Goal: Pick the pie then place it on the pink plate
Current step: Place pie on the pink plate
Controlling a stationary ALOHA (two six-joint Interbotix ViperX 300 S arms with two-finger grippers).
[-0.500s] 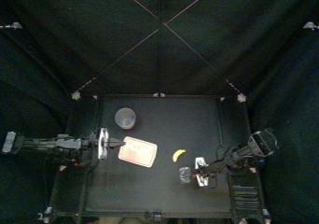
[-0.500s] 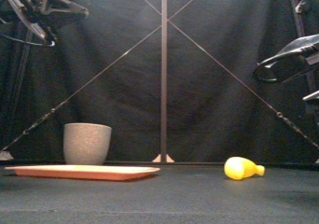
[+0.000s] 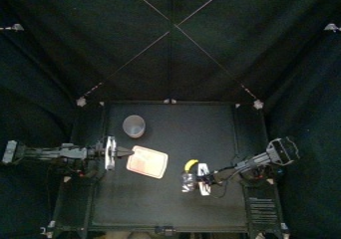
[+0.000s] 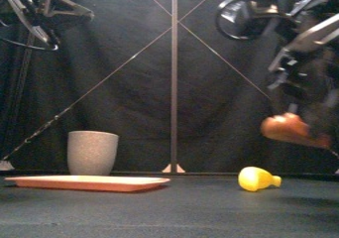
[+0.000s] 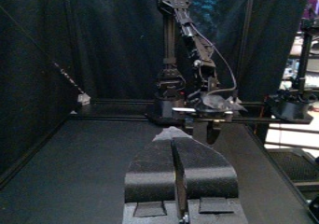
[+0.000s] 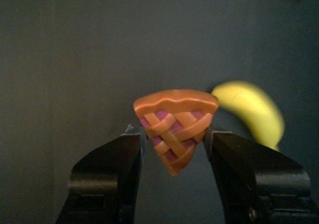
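My right gripper (image 6: 174, 142) grips the orange lattice-topped pie wedge (image 6: 174, 125), aloft right of the flat pink tray (image 4: 86, 182). My left gripper (image 5: 181, 136) rests closed, left of it.

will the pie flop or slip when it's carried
Probably stiff: the pie holds its wedge shape in the right gripper. Likely light, gripped only around its middle. It may swivel, since its tip hangs free between the jaws.
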